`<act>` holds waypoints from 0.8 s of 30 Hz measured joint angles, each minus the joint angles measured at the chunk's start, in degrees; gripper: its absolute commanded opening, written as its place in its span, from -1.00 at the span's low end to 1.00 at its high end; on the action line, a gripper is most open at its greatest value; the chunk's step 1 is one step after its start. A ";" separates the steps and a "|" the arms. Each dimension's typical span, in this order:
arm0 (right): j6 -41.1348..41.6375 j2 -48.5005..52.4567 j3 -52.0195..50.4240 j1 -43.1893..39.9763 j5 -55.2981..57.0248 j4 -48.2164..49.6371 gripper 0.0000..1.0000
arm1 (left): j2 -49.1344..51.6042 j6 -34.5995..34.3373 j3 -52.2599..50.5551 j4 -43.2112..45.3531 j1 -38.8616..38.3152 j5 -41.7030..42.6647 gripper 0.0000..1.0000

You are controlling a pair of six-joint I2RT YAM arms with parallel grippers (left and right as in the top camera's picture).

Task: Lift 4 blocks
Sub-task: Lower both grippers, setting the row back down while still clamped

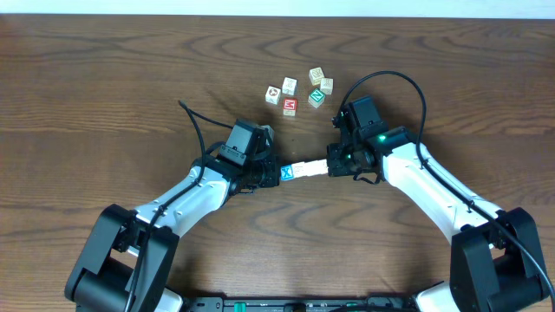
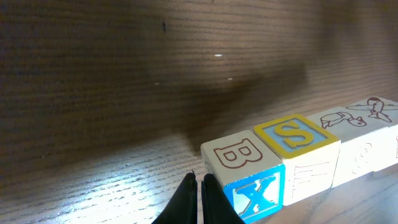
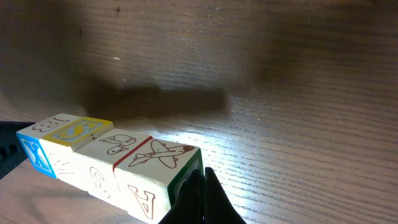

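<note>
Left gripper [image 2: 199, 186], right gripper [image 3: 202, 182]: closed, at opposite ends of blocks [image 1: 305, 168]

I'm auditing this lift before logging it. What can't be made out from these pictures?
- Overhead: marks on the cream blocks and the loose cubes, too small to read.
- Overhead: the end faces of the row, hidden by the left tool and right tool.
- Left wrist: the farthest block, cut off by the right edge.
- Wrist views: the row's underside, hidden by the blocks themselves, so clearance over the table is unclear.
</note>
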 measured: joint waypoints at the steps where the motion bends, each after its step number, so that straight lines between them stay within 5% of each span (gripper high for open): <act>1: 0.00 0.00 0.00 0.00 0.00 0.00 -0.98 | 0.00 0.00 0.00 -0.02 0.00 0.00 -0.85; 24: 0.00 0.00 -1.20 0.28 0.35 0.39 -0.97 | 0.00 0.00 0.00 0.11 -0.09 -0.33 -0.86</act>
